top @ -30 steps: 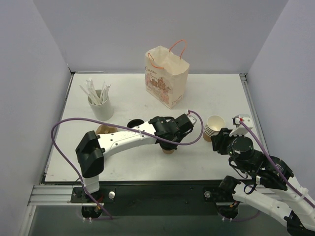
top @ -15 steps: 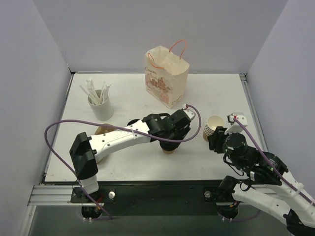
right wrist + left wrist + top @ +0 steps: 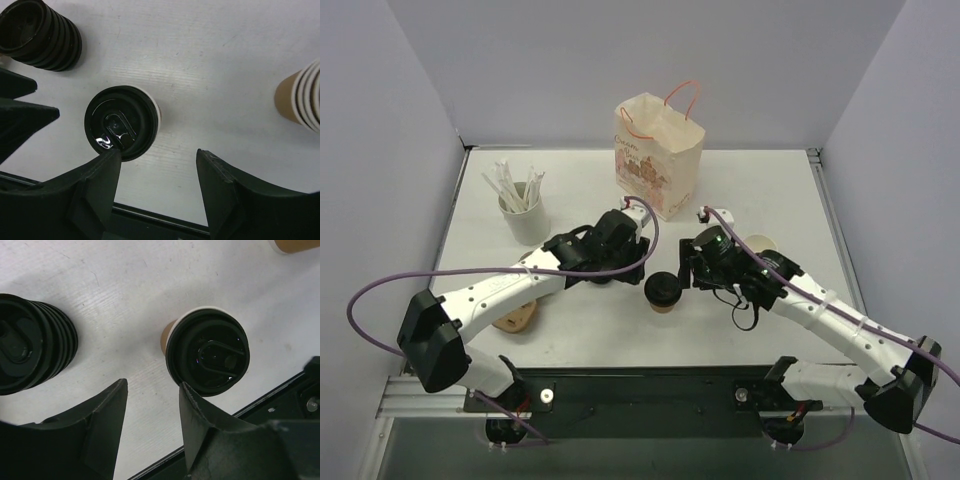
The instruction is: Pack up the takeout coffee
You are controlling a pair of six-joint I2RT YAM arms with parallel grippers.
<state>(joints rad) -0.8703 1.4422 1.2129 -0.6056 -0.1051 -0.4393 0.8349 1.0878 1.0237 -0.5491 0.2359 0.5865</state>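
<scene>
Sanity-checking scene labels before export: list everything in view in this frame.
takeout coffee: 1, brown cup with black lid, upright at front centre, between the hands
black lids: 1 stack, black, left of the coffee
paper cups: 1 stack, brown with white rims, lidless, right of the coffee
paper bag: 1, cream with orange handles, standing open at the back
holder: 1, white, back left
sticks: several, white, in the holder
tan item: 1, front left, partly under the left arm; unclear what
table: 1, white
left hand: 1, black, open, empty, beside the coffee
right hand: 1, black, open, empty, beside the coffee
</scene>
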